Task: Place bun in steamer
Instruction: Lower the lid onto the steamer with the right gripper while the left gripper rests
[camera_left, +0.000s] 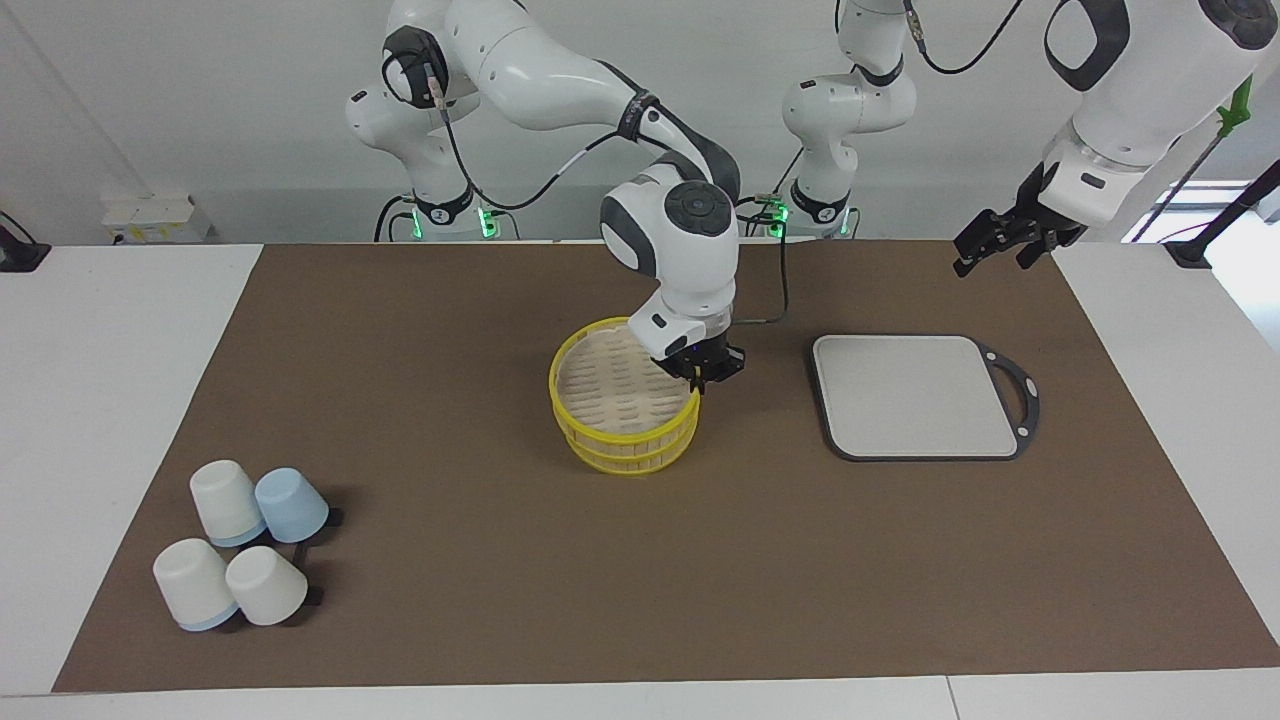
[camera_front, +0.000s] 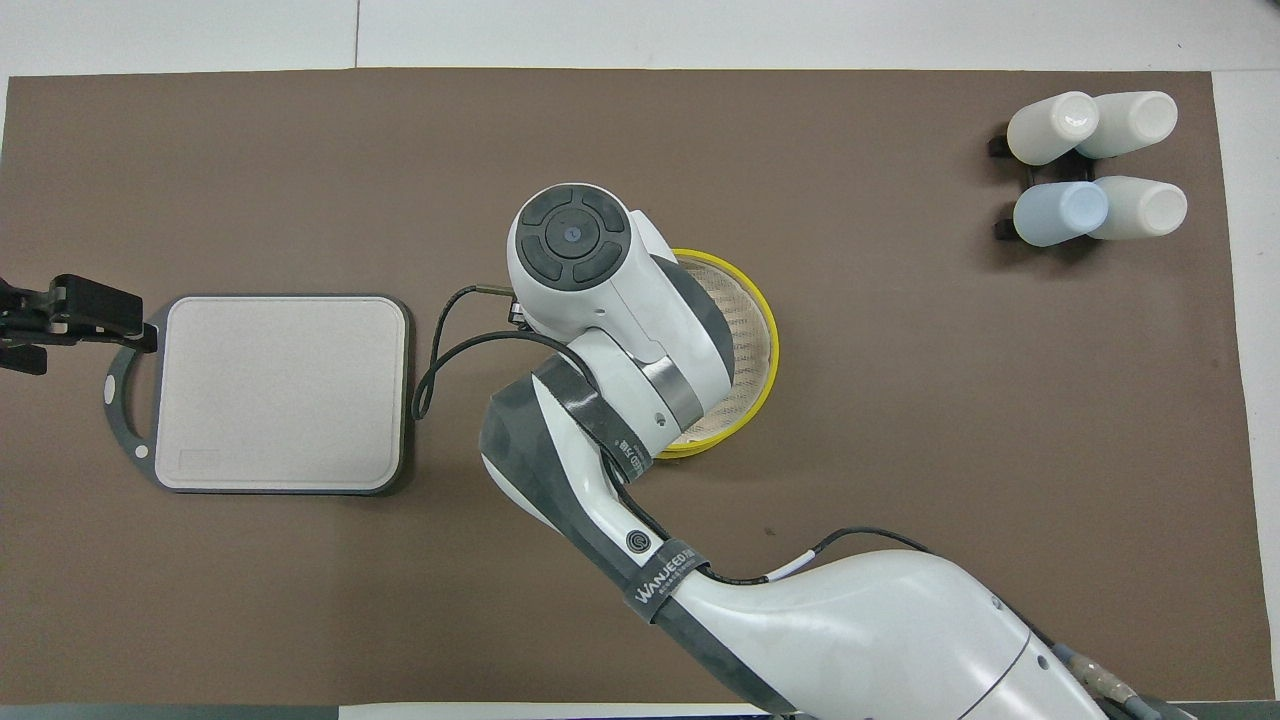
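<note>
The steamer (camera_left: 625, 410) stands in the middle of the brown mat, its two yellow-rimmed tiers stacked. The pale slatted floor of the top tier is bare. The steamer also shows in the overhead view (camera_front: 752, 330), half covered by the right arm. My right gripper (camera_left: 700, 383) is low at the top tier's rim, on the side toward the left arm's end, and looks shut on it. My left gripper (camera_left: 992, 262) waits open in the air over the mat, past the board's handle. No bun shows in either view.
A flat grey board (camera_left: 915, 395) with a black handle lies beside the steamer toward the left arm's end, also in the overhead view (camera_front: 280, 390). Several upturned cups (camera_left: 245, 560) sit farther from the robots at the right arm's end, seen from overhead too (camera_front: 1095, 165).
</note>
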